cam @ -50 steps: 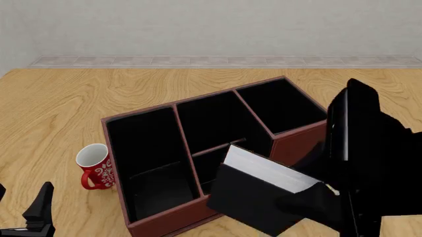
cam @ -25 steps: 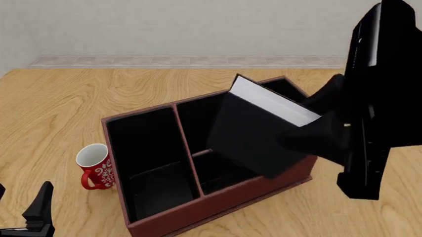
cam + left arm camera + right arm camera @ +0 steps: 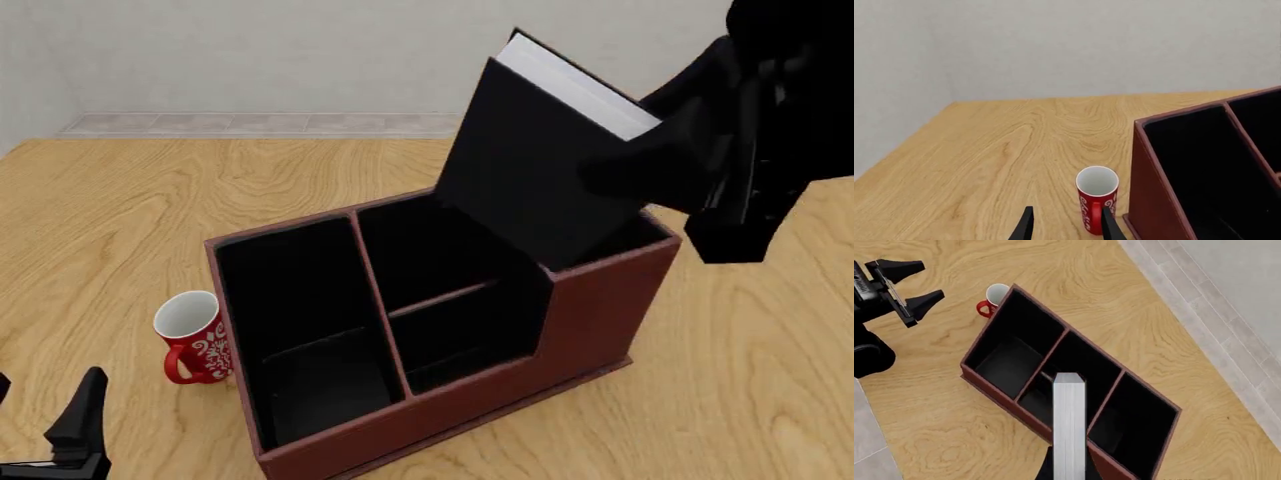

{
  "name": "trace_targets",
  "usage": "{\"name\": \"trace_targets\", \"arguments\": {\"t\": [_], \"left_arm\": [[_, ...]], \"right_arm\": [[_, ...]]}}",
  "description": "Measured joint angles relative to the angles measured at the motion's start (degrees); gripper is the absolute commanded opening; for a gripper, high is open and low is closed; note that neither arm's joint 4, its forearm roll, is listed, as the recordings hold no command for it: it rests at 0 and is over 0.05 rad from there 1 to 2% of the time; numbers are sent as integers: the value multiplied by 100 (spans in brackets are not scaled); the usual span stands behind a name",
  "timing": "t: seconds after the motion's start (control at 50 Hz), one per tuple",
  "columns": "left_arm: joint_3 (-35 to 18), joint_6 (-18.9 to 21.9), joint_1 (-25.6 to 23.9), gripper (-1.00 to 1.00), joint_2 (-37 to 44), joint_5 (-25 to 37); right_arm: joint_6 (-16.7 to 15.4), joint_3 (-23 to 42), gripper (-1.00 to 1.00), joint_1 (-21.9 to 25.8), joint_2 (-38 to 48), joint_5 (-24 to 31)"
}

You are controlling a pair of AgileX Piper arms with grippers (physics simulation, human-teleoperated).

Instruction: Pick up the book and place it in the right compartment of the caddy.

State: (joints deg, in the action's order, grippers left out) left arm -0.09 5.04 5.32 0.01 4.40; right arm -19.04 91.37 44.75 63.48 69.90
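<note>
Right gripper (image 3: 627,165) clamping book (image 3: 541,170), raised higher than before, above caddy (image 3: 587,310); left gripper (image 3: 1064,225) parted, idle.

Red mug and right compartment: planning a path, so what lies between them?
In the front view, between the red mug and the right compartment lie the caddy's other two sections.

Table (image 3: 120,200): light wood w/ strong swirling grain, smooth, satin. Caddy (image 3: 587,310): red-brown outer walls, leather-like, matt; inside lined matt black, no sheen. Book (image 3: 534,180): plain matt black cover, page edge (image 3: 1069,430) white-grey, paper w/ fine lines. Mug (image 3: 194,335): glossy red w/ white swirl pattern, white inside, ceramic-looking. Right gripper (image 3: 641,160) & left gripper (image 3: 1065,227): matt black, plastic-like. Back wall (image 3: 267,50): pale, faintly rough plaster look
</note>
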Motion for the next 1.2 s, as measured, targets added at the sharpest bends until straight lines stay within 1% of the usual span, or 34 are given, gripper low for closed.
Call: {"name": "trace_targets", "arguments": {"t": [0.26,0.58,0.76,0.96,1.2], "left_arm": [[1,-29,7,100,0,-10],[-45,-53,-32,100,0,-55],[-55,-69,-6,100,0,-72],[-52,-79,11,100,0,-75],[-37,-77,30,100,0,-66]], "right_arm": [[1,581,-100,-490,324,0],[401,1241,-100,-1047,804,0],[613,1331,-100,-1296,957,0],[835,1287,-100,-1601,1060,0],[947,1255,-100,-1829,1200,0]]}}
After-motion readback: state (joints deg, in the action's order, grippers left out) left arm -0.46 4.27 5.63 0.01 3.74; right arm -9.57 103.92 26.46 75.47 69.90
